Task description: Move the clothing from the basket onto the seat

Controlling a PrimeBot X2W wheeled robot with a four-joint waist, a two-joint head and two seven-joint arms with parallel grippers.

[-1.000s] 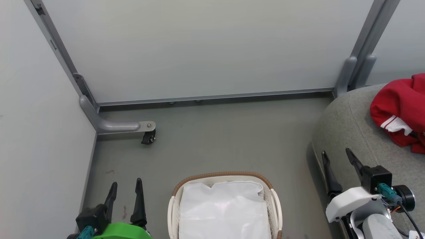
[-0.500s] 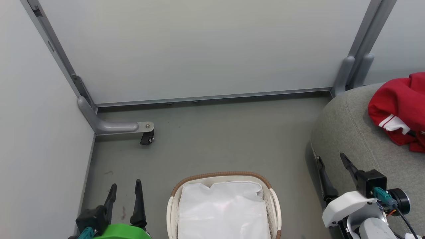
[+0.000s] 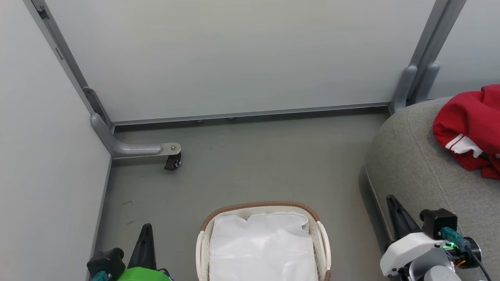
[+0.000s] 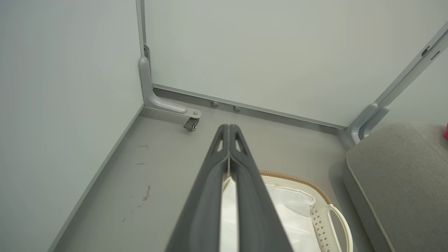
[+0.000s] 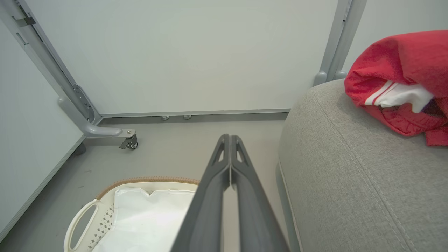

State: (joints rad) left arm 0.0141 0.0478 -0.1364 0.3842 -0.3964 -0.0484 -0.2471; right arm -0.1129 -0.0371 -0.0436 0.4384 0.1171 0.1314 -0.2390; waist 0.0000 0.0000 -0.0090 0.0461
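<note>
The white basket [image 3: 211,230] with a brown woven rim stands on the floor at bottom centre, showing just its white liner [image 3: 261,249] inside. A red garment with white trim [image 3: 468,128] lies on the grey seat [image 3: 414,164] at the right. My left gripper [image 3: 147,228] is shut with nothing in it, low at the left of the basket. Beside the seat's near edge, to the right of the basket, my right gripper [image 3: 390,200] is shut and holds nothing. The wrist views show each pair of fingers [image 4: 228,140] [image 5: 230,150] pressed together.
Pale partition walls [image 3: 234,58] close in the back and left. A grey metal foot with a black caster [image 3: 172,162] juts onto the floor at the back left. Bare grey floor [image 3: 254,164] lies between the basket and the wall.
Both grippers have gone from open to shut, with nothing between the fingers. Both have drawn back toward the bottom of the head view.
</note>
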